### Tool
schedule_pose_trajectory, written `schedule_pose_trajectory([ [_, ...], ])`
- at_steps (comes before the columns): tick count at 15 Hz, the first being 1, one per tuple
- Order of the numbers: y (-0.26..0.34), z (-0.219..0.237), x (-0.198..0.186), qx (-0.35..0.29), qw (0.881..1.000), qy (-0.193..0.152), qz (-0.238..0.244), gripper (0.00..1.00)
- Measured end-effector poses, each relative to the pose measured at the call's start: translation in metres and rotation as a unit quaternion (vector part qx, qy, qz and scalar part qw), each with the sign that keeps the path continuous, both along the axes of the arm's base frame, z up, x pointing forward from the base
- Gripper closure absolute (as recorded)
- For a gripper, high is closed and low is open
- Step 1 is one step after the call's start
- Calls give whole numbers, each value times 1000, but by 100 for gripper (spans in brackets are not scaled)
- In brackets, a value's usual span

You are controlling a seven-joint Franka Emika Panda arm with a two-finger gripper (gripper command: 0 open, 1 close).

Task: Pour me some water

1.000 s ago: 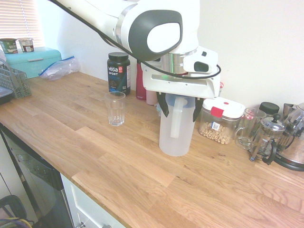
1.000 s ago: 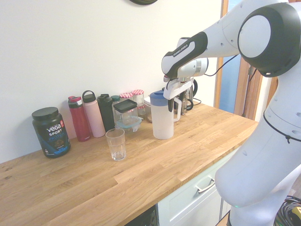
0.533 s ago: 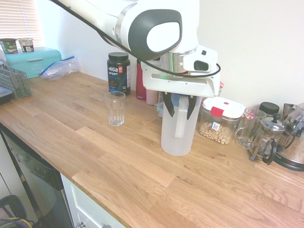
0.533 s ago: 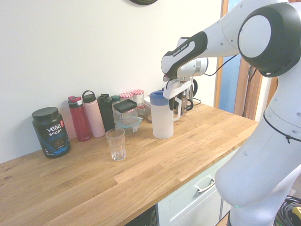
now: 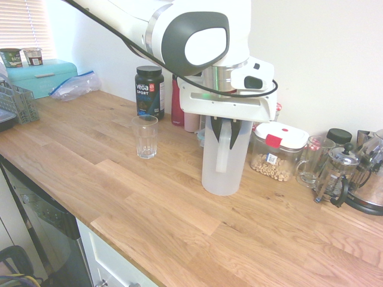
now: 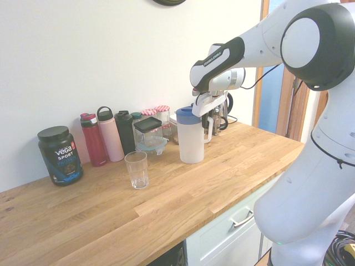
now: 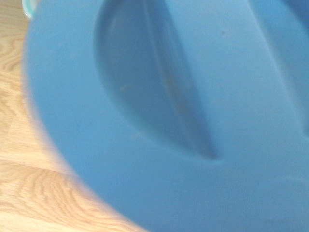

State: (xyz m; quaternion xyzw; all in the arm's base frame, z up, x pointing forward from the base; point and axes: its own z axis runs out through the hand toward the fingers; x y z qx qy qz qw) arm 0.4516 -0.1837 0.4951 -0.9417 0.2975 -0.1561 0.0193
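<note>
We had the pitcher (image 5: 224, 164) upright on the counter (image 5: 167, 209); the hand (image 5: 225, 133) had narrowed about its handle (image 5: 222, 154), though we couldn't tell how firmly; we judged it heavy, best gripped there.

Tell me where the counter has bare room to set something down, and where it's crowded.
Bare wood lies in front of the pitcher and glass, toward the counter's drawer edge, and left of the glass up to the plastic bag. It's crowded along the wall: bottles, jars, snack container and coffee press.
</note>
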Motion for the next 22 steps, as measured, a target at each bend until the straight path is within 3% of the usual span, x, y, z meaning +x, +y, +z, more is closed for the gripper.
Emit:
schedule_pose_trajectory([
  [6, 1, 10, -3, -1, 1000, 1, 10, 100],
  [12, 52, 75, 4, -26, 996, -11, 82, 100],
  [18, 142, 78, 16, -99, 973, 35, 207, 100],
  [22, 180, 74, 16, -144, 955, 59, 253, 100],
])
